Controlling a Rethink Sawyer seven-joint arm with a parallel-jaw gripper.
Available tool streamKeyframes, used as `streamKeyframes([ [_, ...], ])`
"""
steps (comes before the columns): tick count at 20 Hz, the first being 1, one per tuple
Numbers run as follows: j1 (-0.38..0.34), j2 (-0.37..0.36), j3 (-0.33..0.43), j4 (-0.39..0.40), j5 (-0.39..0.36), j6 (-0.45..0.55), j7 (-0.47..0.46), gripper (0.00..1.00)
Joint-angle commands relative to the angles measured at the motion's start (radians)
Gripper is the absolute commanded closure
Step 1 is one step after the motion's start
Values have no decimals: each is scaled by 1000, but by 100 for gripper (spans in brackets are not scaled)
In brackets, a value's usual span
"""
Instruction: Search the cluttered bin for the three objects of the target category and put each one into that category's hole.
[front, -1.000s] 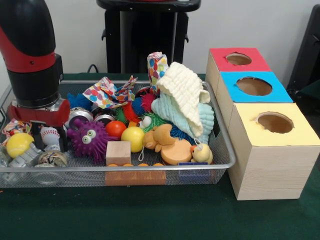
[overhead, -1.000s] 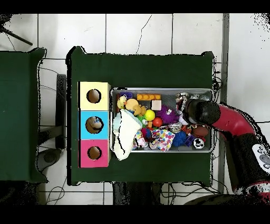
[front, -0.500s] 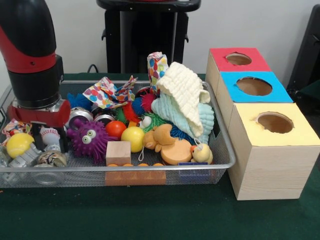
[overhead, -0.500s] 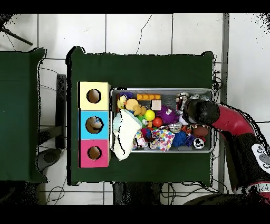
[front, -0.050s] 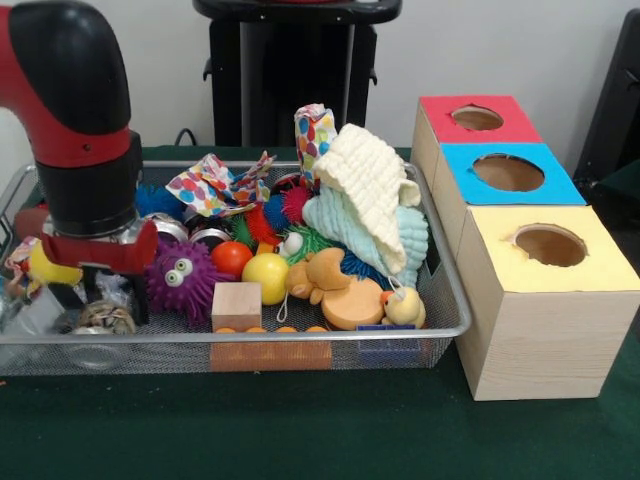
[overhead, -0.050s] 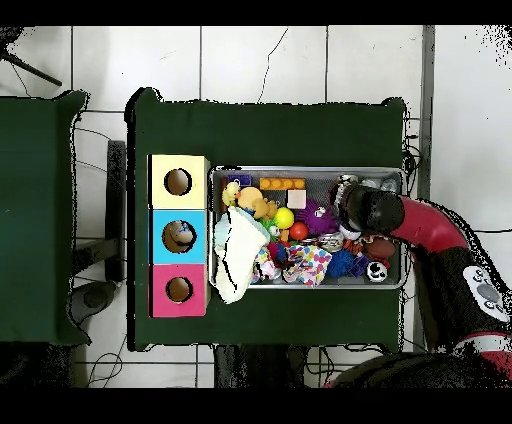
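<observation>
Front view, left to right, all placed relative to the wire bin (front, -0.050s: 440, 290) on the green counter (front, -0.050s: 320, 430). The red and black arm (front, -0.050s: 75, 120) comes down into the bin's left end, and its pincer (front, -0.050s: 90, 285) sits low among the clutter there; whether its fingers are parted or closed, and whether they grip anything, cannot be told. A yellow toy (front, -0.050s: 45, 268) shows just left of the pincer, a metal can (front, -0.050s: 100, 318) lies just beneath it, and the purple spiky ball (front, -0.050s: 185, 278) lies just to its right. Mid-bin lie a wooden block (front, -0.050s: 237, 305) and a yellow ball (front, -0.050s: 265, 277). At the bin's right end a cream cloth (front, -0.050s: 370, 190) is heaped. Just outside the bin's right wall stand the three holed boxes: yellow box (front, -0.050s: 545, 300), blue box (front, -0.050s: 510, 175), red box (front, -0.050s: 475, 120).
</observation>
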Motion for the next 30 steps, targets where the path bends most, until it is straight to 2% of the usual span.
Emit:
streamKeyframes([
  [1,1,172,-22,9,-44,-85,71,100],
  [10,12,160,-37,14,-18,-79,85,100],
  [19,-3,148,-24,32,-24,-99,71,100],
  [22,-18,119,-15,61,-26,-113,66,100],
  [26,-5,44,-40,76,-19,-32,56,100],
  [30,-27,-10,-70,113,-23,-10,54,100],
])
